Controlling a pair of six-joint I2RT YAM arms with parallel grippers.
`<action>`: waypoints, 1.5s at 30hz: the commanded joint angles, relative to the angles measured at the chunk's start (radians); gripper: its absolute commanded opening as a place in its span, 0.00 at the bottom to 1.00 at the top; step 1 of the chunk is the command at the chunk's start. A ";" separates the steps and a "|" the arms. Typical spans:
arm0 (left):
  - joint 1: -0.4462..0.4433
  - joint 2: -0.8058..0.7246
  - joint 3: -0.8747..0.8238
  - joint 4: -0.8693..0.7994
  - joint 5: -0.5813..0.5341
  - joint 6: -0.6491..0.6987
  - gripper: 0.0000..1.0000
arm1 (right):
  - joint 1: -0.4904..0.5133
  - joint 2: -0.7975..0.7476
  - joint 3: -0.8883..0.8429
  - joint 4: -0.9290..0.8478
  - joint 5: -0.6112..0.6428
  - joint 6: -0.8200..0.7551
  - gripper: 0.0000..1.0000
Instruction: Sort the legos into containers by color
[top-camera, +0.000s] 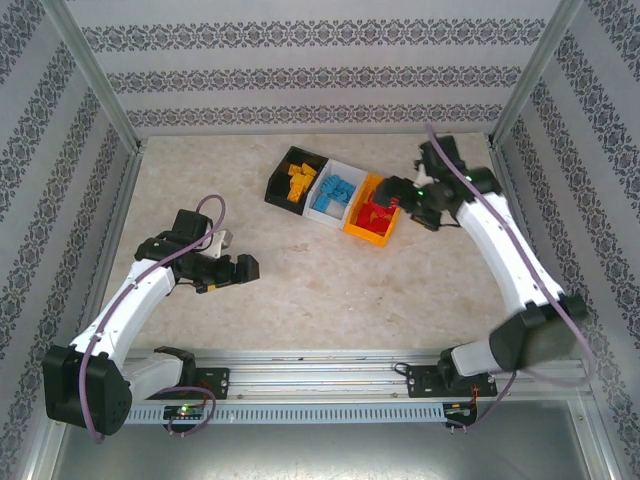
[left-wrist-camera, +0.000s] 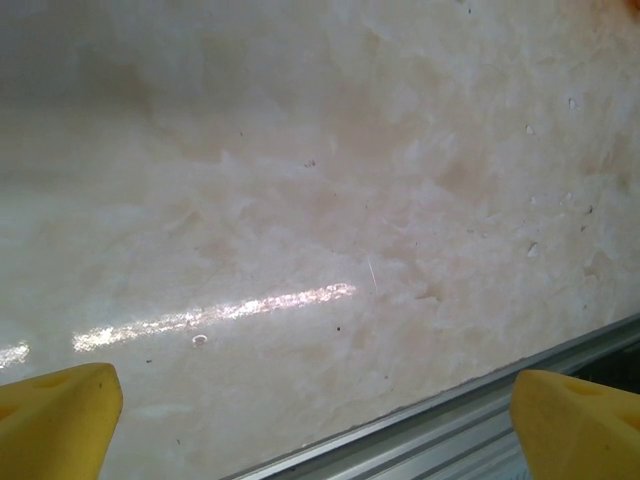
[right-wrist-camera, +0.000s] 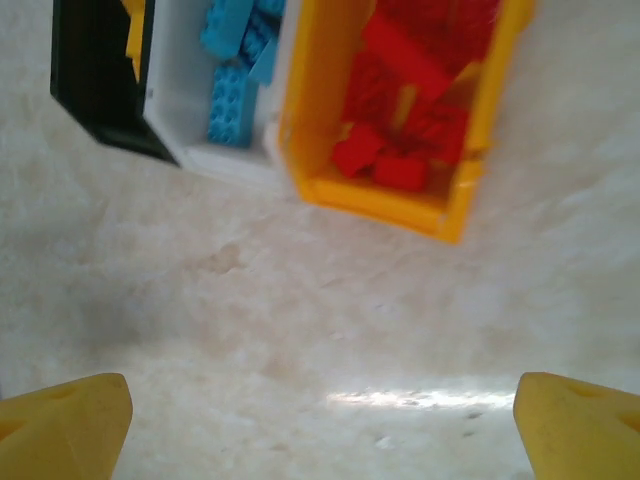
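Note:
Three bins stand in a row at the back centre: a black bin (top-camera: 291, 176) with orange-yellow legos (top-camera: 297, 179), a white bin (top-camera: 335, 192) with blue legos (top-camera: 333, 193), and an orange bin (top-camera: 372, 210) with red legos (top-camera: 379, 210). In the right wrist view the orange bin (right-wrist-camera: 312, 140) holds red legos (right-wrist-camera: 400, 100), the white bin (right-wrist-camera: 175, 90) holds blue legos (right-wrist-camera: 235, 70), and the black bin (right-wrist-camera: 95, 70) lies at the top left. My right gripper (top-camera: 392, 190) hangs open above the right side of the orange bin, nothing between its yellow fingertips (right-wrist-camera: 70, 425). My left gripper (top-camera: 243, 270) is open and empty over bare table, its fingertips (left-wrist-camera: 55, 420) wide apart.
A metal rail (top-camera: 330, 362) runs along the near table edge, seen close in the left wrist view as a rail (left-wrist-camera: 470, 420). Patterned walls and metal posts (top-camera: 95, 75) enclose the marble table (top-camera: 330, 290).

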 joint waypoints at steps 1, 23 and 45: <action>0.012 0.001 -0.011 0.059 -0.048 -0.087 1.00 | 0.001 -0.168 -0.171 0.233 0.126 -0.215 0.98; -0.010 -0.102 -0.048 0.331 -0.546 -0.248 1.00 | -0.238 -0.188 -0.854 1.255 0.133 -0.532 0.98; 0.050 0.235 -0.348 1.296 -0.913 0.276 1.00 | -0.303 0.148 -0.821 1.524 0.084 -0.436 0.98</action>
